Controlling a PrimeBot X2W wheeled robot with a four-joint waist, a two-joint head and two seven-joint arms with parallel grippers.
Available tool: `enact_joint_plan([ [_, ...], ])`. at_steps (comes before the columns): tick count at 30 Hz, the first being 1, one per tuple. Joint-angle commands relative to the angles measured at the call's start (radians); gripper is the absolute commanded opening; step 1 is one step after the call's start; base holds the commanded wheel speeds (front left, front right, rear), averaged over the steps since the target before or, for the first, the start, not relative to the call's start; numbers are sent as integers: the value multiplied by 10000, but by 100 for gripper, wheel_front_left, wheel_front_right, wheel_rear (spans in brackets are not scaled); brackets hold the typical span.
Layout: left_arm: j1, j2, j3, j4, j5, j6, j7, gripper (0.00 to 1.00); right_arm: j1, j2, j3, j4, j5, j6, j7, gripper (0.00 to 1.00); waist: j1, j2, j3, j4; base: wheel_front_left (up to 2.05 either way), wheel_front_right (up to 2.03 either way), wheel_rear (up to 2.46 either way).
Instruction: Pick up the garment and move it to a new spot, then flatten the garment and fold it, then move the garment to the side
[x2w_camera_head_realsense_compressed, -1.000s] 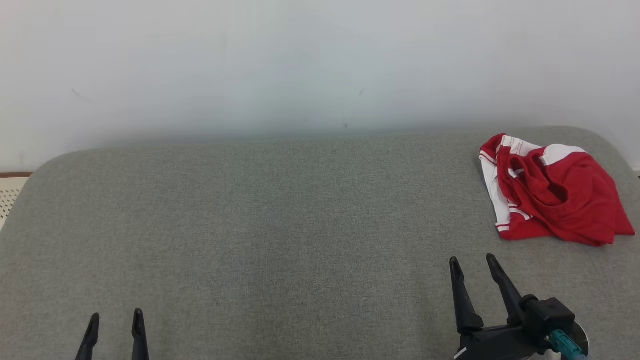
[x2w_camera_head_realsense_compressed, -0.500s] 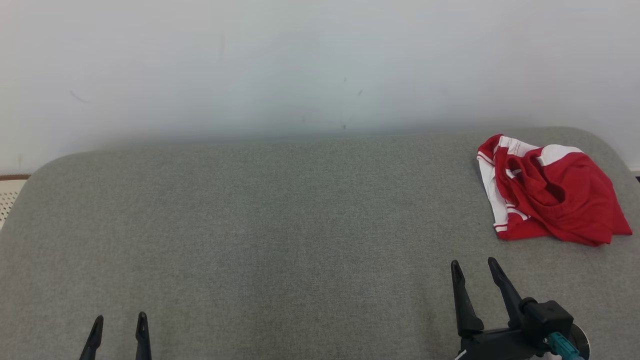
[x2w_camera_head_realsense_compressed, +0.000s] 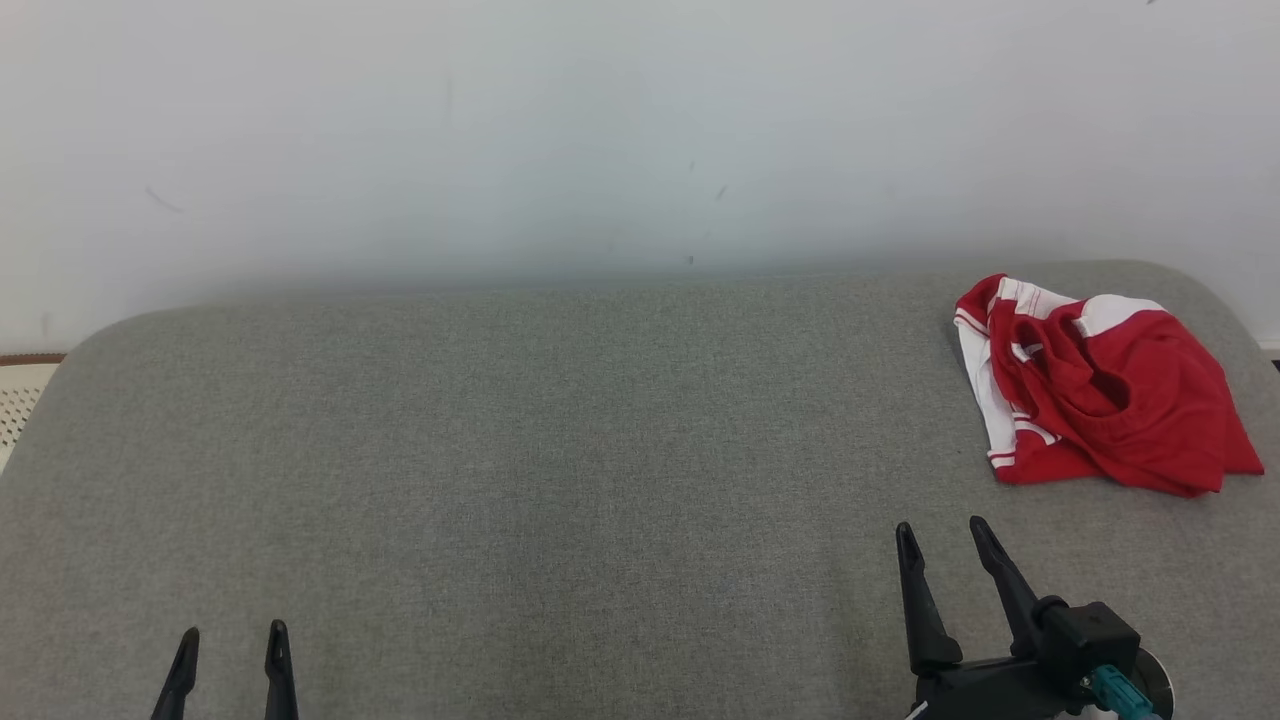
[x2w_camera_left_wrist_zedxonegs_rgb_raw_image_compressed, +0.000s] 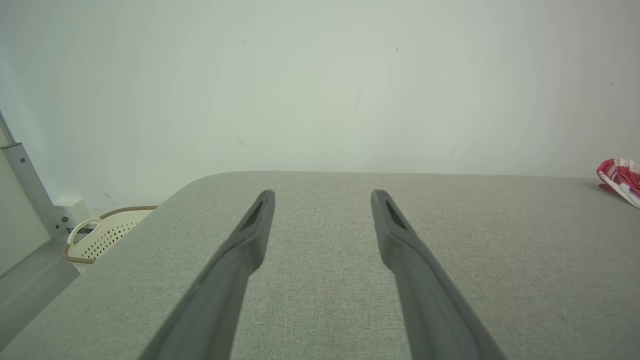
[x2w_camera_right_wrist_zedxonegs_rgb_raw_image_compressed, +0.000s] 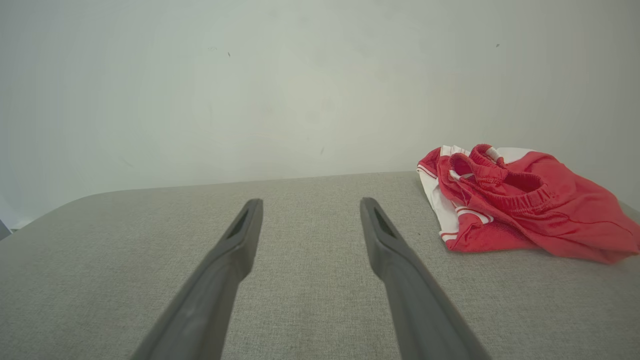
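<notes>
Garment (x2w_camera_head_realsense_compressed: 1100, 385), red w/ white trim, lies crumpled on grey padded surface (x2w_camera_head_realsense_compressed: 550, 450), ahead and to the right of right gripper (x2w_camera_head_realsense_compressed: 941, 525), well apart from its fingertips. Right gripper's jaws are spread wide, nothing btwn them. Left gripper (x2w_camera_head_realsense_compressed: 233, 630) is likewise spread and empty, w/ the garment far off to its right and a pale basket (x2w_camera_left_wrist_zedxonegs_rgb_raw_image_compressed: 107, 232) beyond the surface's edge to its left.

Bright even light, soft faint shadows, no glare, hazy wall, wrist views bowed at edges
</notes>
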Motion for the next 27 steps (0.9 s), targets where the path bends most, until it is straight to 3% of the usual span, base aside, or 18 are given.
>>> enact_joint_plan([
  [1, 173, 42, 36, -24, 116, 28, -36, 100, 50, 22, 35, 18, 47, 0, -14, 100, 0, 0, -1, 0, 0, 0, 0],
  [4, 170, 36, 41, -33, 109, 32, -36, 100, 50, 13, 66, 24, 63, 0, -14, 100, 0, 0, 4, 2, 0, 0, 0],
  [5, 55, -2, 4, -6, -5, 9, 2, 0, 4, 0, 37, 3, 21, 0, 0, 0, 1, 0, 4, 3, 0, 0, 0],
  [8, 60, -81, -3, 286, -88, 0, 68, 0, 122, -3, 19, 227, 83, 0, 33, 0, 0, 0, 6, 2, 0, 0, 0],
  [27, -718, -97, -949, 1133, -4094, -323, 32, 0, -553, -303, -1308, 956, 3857, 0, 1654, 0, 0, 0, 89, -32, 0, 0, 0],
])
